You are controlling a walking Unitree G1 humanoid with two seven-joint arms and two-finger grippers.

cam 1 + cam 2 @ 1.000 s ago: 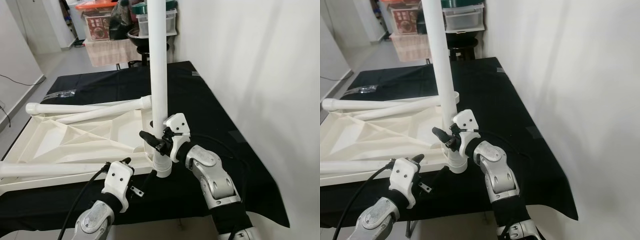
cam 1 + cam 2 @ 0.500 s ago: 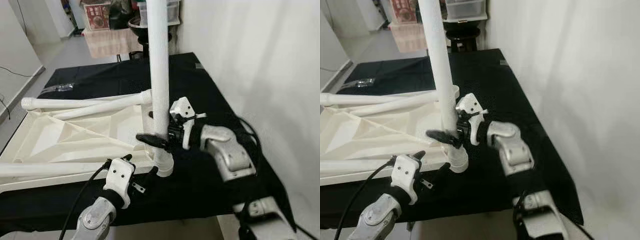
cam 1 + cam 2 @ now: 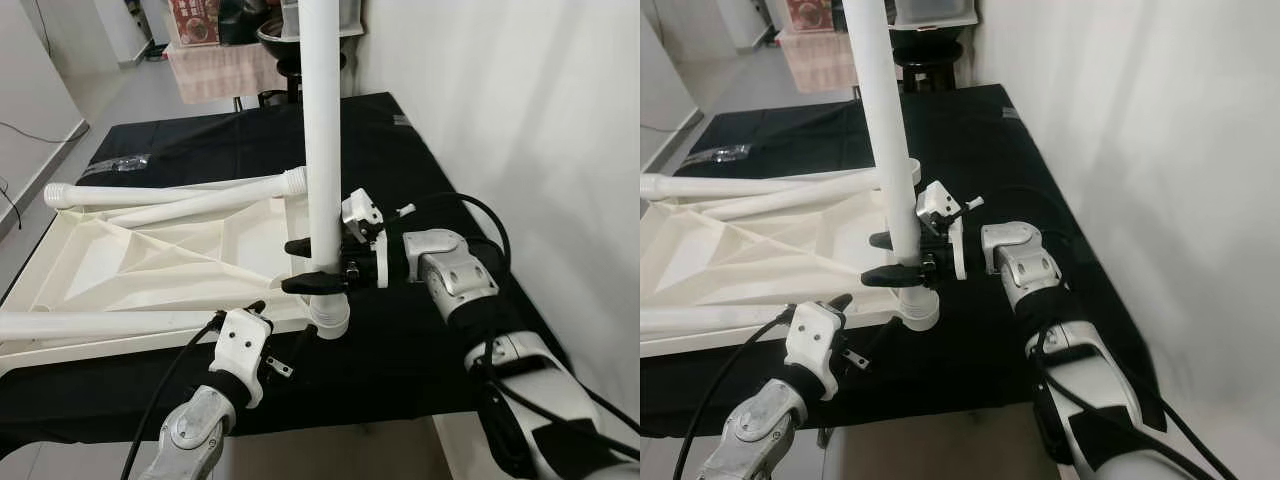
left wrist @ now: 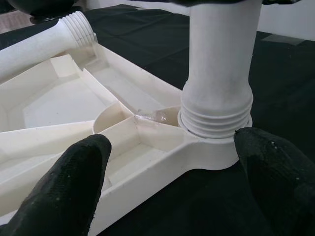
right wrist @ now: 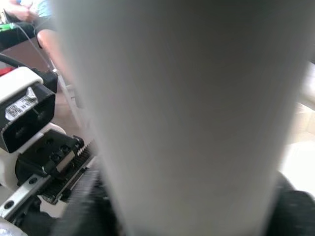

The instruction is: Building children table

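Gripping upright table leg (image 3: 322, 150), right hand (image 3: 312, 265)

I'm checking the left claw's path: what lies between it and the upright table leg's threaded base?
Only the tabletop's white corner socket rim and black cloth. In the left wrist view, the left claw frames the upright leg.

The upright white leg (image 3: 322, 150) runs out past the top edge, so its upper end cannot be seen. In the right wrist view the same leg is a blur, hiding most of the right gripper (image 3: 308, 265). The white tabletop (image 3: 150, 275) on the desk (image 3: 420, 180) is cut off at the left edge.
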